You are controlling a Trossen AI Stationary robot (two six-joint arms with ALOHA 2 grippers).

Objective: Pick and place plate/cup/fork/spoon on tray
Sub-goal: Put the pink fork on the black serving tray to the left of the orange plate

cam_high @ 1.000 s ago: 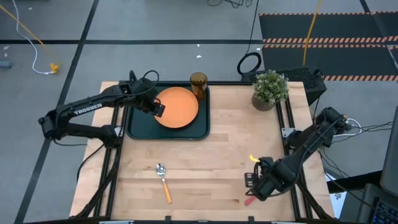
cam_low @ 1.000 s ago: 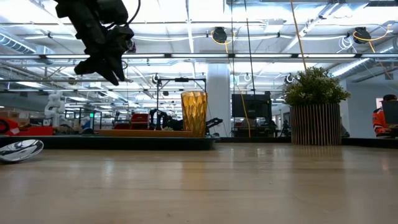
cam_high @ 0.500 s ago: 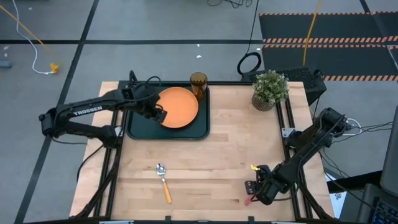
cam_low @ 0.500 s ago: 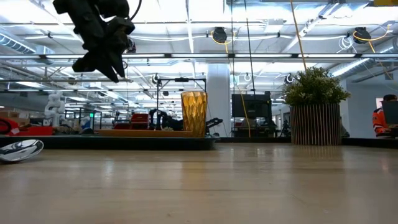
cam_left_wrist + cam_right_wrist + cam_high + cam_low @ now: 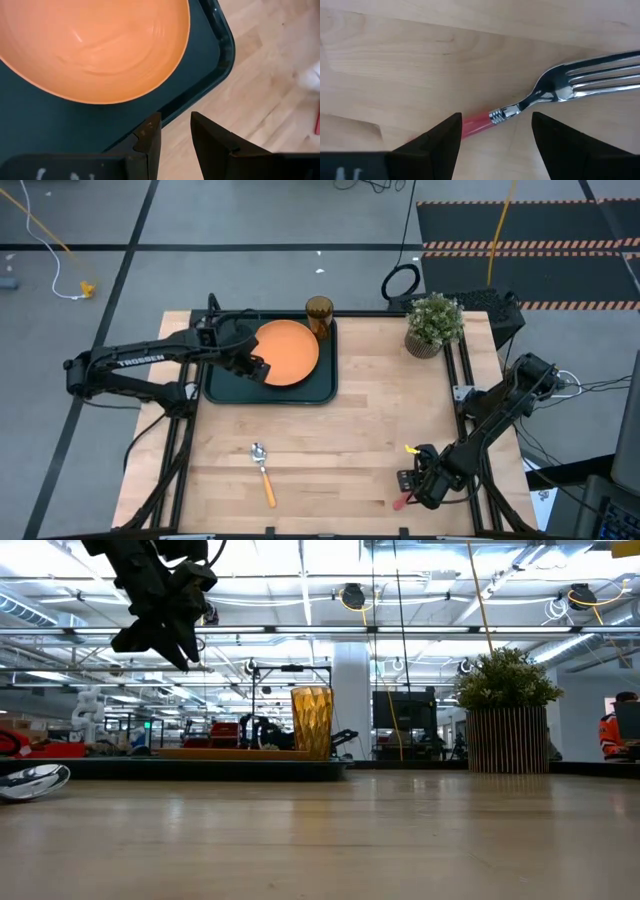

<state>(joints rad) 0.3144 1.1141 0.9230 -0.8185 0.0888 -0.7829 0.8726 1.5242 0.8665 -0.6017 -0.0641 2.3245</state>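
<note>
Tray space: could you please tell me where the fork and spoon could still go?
On the tray, the bare strip left of the plate, under the left gripper, is free. The far right corner is crowded by the cup.

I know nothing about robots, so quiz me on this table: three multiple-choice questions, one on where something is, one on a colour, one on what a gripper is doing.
1. Where is the plate?
A. on the tray
B. beside the potted plant
C. on the floor

2. What colour is the spoon handle?
A. blue
B. orange
C. green

3. The right gripper is:
A. open, straddling the fork handle
B. carrying the cup
C. shut on the spoon

Key: 1 A, the plate lies inside the tray's rim. 2 B, the high view shows orange. 3 A, the red handle lies between its spread fingers.
</note>
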